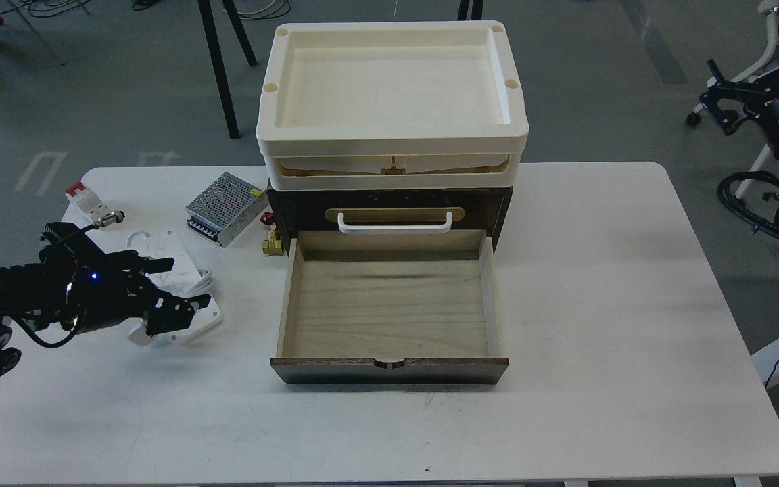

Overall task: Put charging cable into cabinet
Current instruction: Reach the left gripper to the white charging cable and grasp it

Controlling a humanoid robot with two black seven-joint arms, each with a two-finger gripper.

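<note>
My left gripper has its jaws open above the near edge of the charging cable pad, left of the cabinet on the desk. An edge grip may slip, and the trailing cord could snag the open drawer wall.

No writing, brand or number can be read anywhere. The mesh power supply box, at about ten o'clock from the open drawer, carries marks too small to make out.
</note>
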